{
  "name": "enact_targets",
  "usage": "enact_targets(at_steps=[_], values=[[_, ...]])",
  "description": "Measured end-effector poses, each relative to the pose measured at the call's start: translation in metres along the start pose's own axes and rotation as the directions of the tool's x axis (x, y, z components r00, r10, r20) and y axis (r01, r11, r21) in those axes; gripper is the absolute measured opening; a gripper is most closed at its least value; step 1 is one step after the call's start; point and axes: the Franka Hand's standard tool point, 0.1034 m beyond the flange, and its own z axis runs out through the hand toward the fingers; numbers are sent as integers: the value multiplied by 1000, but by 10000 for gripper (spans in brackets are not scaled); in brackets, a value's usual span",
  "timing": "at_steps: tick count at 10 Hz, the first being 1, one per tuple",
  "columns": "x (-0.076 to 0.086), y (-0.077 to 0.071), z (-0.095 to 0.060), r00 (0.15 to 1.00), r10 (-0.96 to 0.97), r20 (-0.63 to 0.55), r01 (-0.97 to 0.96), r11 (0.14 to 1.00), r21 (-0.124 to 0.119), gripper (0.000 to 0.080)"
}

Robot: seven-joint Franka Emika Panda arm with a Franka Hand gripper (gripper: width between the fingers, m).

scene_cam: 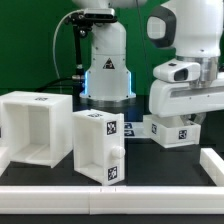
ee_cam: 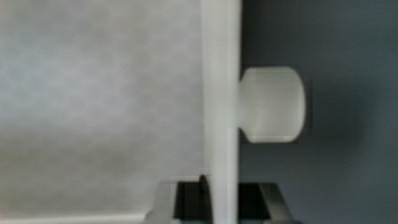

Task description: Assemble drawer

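In the wrist view the gripped tray [ee_cam: 107, 110] and its knob [ee_cam: 270, 103] came out blurred; its wall ran past the picture's edges, and of the gripper [ee_cam: 221, 203] we saw only the finger ends. In the exterior view the shell [scene_cam: 38, 125] was cut by the exterior view's left edge, and the arm [scene_cam: 185, 40] covered part of that tray.

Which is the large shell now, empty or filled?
Empty: the shell shows bare inner walls; near tray and far tray stand outside.
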Motion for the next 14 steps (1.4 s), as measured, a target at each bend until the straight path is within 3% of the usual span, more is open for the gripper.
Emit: enact_targets(at_steps=[2, 3, 4, 5, 6, 7, 8, 9, 10, 11, 14], values=[[1, 0, 0, 1000, -3, -9, 3, 1000, 1, 35], [1, 0, 0, 1000, -4, -9, 4, 1000, 1, 114], [1, 0, 0, 1000, -5, -9, 5, 1000, 1, 114], [2, 7, -4, 1000, -22, 18, 22, 1000, -4, 296], [17, 27, -25, 999, 2, 43, -2, 1000, -6, 516], [28, 40, -40, 998, 5, 68, -4, 1000, -6, 516], [45, 56, -59, 994, 11, 104, -11, 1000, 2, 612], [65, 73, -80, 990, 55, 129, -58, 998, 24, 638], [84, 81, -92, 991, 61, 121, -65, 998, 24, 646], [91, 82, -94, 992, 55, 113, -59, 998, 26, 646], [89, 81, -92, 992, 55, 117, -58, 998, 27, 649]])
